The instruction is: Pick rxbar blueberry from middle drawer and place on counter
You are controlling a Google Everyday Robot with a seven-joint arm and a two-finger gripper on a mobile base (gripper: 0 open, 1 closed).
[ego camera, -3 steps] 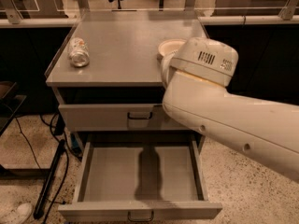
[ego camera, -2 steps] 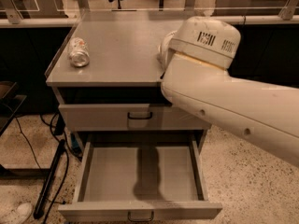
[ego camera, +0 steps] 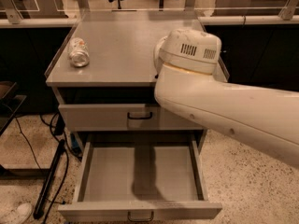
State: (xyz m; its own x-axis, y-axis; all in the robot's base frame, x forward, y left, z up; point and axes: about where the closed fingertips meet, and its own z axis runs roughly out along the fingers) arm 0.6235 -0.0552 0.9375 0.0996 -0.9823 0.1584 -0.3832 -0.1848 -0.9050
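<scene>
On the middle drawer's bare floor and on the uncovered part of the counter, the rxbar blueberry could not be seen; whether it lay behind the arm could not be told. The drawer stood pulled well out from the cabinet, a dark shadow lying across the middle of its grey floor and a small handle at its front. Directly above it, the upper drawer was closed. The big cream arm reached in from the right and covered the counter's right side, its rounded housing over the front edge. The gripper was hidden beyond that housing, so its grip and anything it carried could not be told. A pale part of the arm's wrist peeked out just left of the housing. A crushed silver can lay on its side near the counter's left rim, well apart from the arm.
</scene>
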